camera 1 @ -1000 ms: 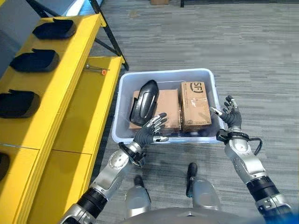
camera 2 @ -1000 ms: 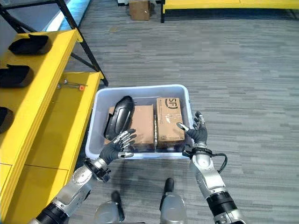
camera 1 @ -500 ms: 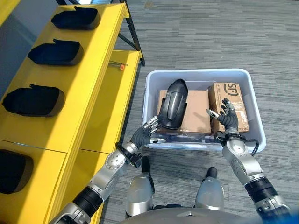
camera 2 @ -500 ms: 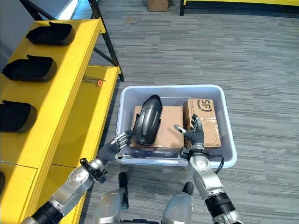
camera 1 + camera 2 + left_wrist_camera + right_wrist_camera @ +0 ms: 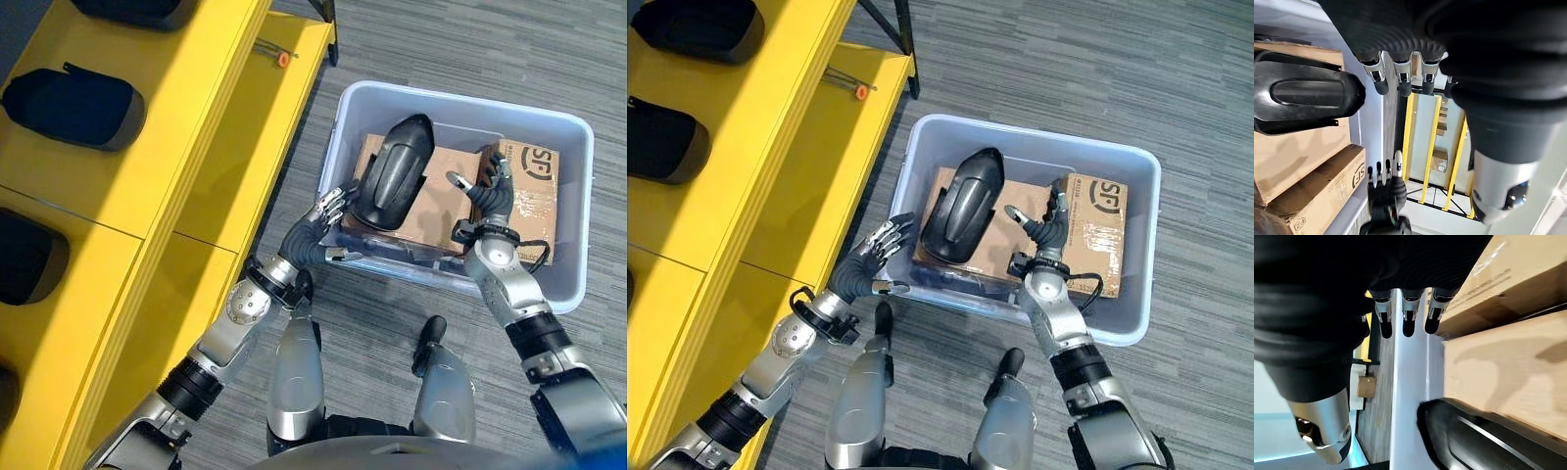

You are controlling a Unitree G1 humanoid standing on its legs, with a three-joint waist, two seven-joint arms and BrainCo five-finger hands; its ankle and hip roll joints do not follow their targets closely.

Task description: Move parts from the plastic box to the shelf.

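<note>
Hands first, being nearest: the left hand (image 5: 315, 230) hangs at the near left corner of the plastic box (image 5: 568, 284), fingers spread and loosely straight, holding nothing; its own wrist camera shows the fingertips short of the dark part and not touching it. The right hand (image 5: 488, 199) is raised over the near side of the box, above the cardboard, fingers likewise straight and apart, also empty. Just beyond them, the plastic box sits on the grey carpet (image 5: 549, 59), close beside the lower yellow shelf (image 5: 147, 147). Inside it a black moulded part (image 5: 394, 174) lies tilted on a flat cardboard box (image 5: 441, 201), with a second, smaller carton (image 5: 534, 196) just beside it on the right. That carton carries printed lettering on its top face and strips of clear tape; the print is not recorded here. Farther off, on the upper shelf level, several similar black parts (image 5: 73, 106) already sit in a row, well apart from one another. On the lower ledge at the far end lies a thin metal tool with an orange tip (image 5: 274, 51). Assessment: the task appears partly done, with parts placed on the shelf and at least one black part remaining in the box, not yet grasped. The next step would be to close both hands on it.
</note>
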